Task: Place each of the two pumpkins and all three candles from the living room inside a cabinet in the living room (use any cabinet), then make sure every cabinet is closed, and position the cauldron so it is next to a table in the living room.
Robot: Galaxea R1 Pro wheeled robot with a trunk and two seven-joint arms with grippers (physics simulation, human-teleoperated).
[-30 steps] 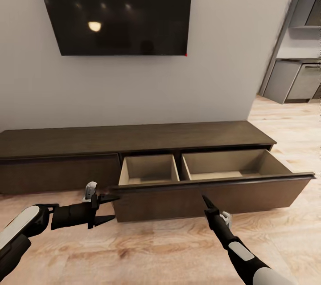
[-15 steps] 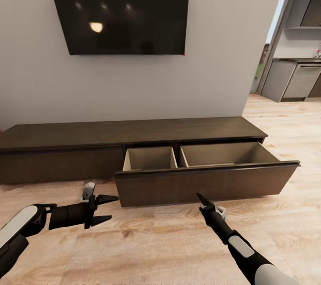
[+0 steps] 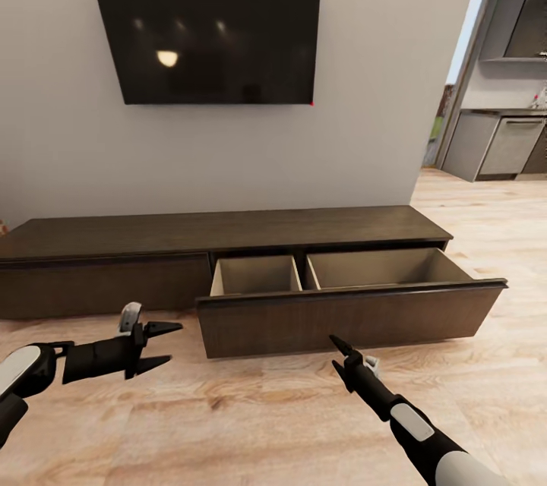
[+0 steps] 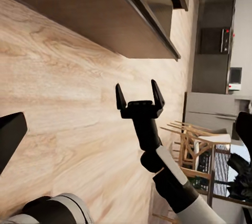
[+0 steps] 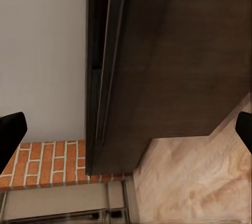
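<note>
Two grippers, both empty, and both now clear of the cabinet. A second ago the left gripper was right at the left end of the pulled-out drawer front and the right gripper was up against the front panel. Now both hang over the wood floor in front of the drawer, touching nothing. The whole picture has also shifted and the cabinet looks farther off, so my read is the robot is backing away, not that the cabinet moved.

Left claw: fingers spread apart, nothing between them. Right claw: in the left wrist view you can see the right gripper's two prongs standing apart with nothing held.

The drawer sticks well out from the cabinet's right half, with two bare compartments inside, one narrow on the left and one wider on the right. The cabinet's left section looks flush and shut. The cabinet sits against the wall right under the TV, and past its right end you can see through to a kitchen.

What that means, I think: the opening step is done and storage is ready, but nothing has gone in yet. No pumpkins, candles, cauldron or table anywhere near the cabinet from this angle, so fetching them is probably next. That drawer needs closing at the end too.
</note>
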